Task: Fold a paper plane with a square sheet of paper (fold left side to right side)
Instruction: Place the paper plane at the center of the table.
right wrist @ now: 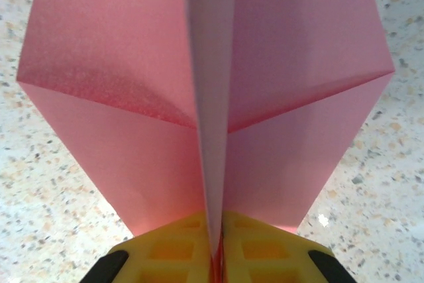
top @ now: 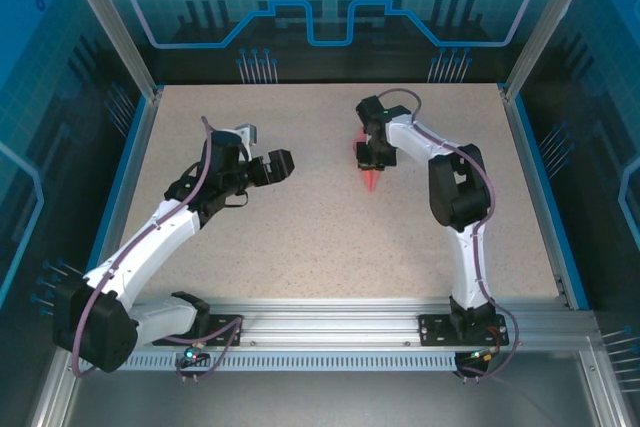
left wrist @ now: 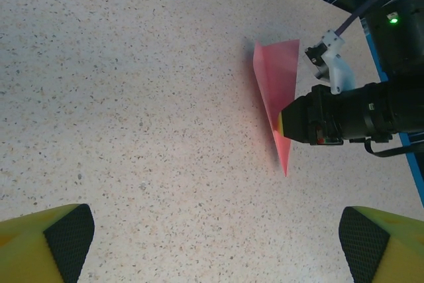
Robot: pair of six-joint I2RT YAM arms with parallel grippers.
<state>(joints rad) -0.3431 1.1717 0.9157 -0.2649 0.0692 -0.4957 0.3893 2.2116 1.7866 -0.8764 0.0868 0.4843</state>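
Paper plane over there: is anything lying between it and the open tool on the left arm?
Nothing visible does. Bare table lies between the left tool and the paper plane. The right tool grips the plane's centre ridge from the other side.

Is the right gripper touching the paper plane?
Touching: the right wrist view shows the right gripper pinching the paper plane by its centre ridge.

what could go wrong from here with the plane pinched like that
1. The right gripper is shut on just the centre ridge of the paper plane. Thin paper could slip out or crumple if the arm moves fast.
2. The nose points along the table, so dragging might bend it.
3. The left gripper is open and apart, so nothing else steadies the plane.
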